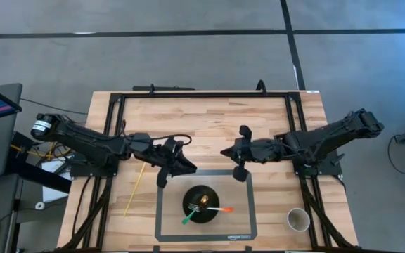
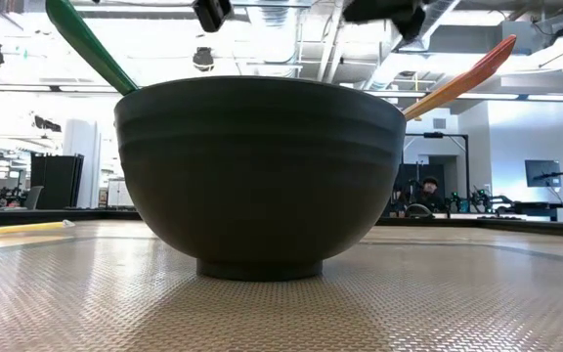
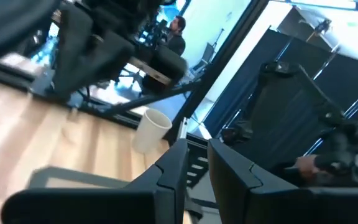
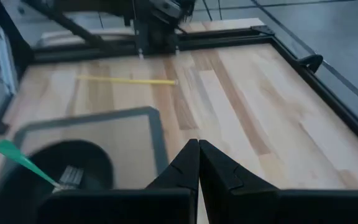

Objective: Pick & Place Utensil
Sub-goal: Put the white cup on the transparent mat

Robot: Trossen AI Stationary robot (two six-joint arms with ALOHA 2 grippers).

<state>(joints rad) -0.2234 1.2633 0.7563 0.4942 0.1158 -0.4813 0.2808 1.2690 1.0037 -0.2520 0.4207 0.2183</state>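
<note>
High view, both arms stretched inward over a wooden table (image 1: pixel 209 119).
Left arm: entering from 9 o'clock, left gripper (image 1: pixel 169 167) hovering above the mat's 11 o'clock corner; seen from its wrist, fingers (image 3: pixel 173 171) parted by a narrow gap, empty.
Right arm: entering from 3 o'clock, right gripper (image 1: pixel 241 163) hovering above the mat's 1 o'clock corner; seen from its wrist, fingers (image 4: pixel 191 163) pressed together, empty.
Grey mat (image 1: pixel 248 204), dark-bordered, at the table's 6 o'clock edge.
Black bowl (image 1: pixel 201 204) on the mat's centre, holding two utensils: green-handled one (image 1: pixel 189 218) leaning out toward 7 o'clock, orange-handled one (image 1: pixel 223 209) leaning out toward 3 o'clock. Metal fork tines visible inside the bowl from the right wrist.
Yellow stick (image 1: pixel 134 188) flat on bare wood, at 9 o'clock of the mat, well apart from the bowl.
White paper cup (image 1: pixel 298 220) upright at the table's 4 o'clock corner, off the mat.
Black frame rails (image 1: pixel 202 93) around the tabletop.
Grey floor with dark lines beyond.
Low view: bright open workshop behind the table, a person (image 2: pixel 426 191) seated far off.
</note>
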